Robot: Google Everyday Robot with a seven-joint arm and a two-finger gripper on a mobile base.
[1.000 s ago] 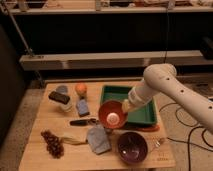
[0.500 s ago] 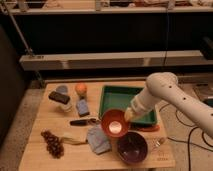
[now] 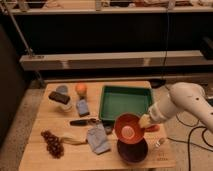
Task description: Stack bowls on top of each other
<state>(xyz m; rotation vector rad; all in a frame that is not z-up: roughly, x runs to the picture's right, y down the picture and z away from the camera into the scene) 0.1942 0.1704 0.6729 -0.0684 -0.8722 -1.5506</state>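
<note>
The glossy orange-red bowl hangs tilted above the wooden table, with its open side turned toward the camera. It overlaps the upper edge of the dark maroon bowl, which sits near the table's front edge. My gripper is shut on the orange-red bowl's right rim. The white arm reaches in from the right. I cannot tell whether the two bowls touch.
A green rectangular tray lies just behind the bowls. An orange fruit, a blue sponge, a dark utensil, a grey cloth and a bunch of grapes lie to the left.
My gripper has carried the orange-red bowl to the right and toward the front, from the tray's left edge to just above the maroon bowl.
</note>
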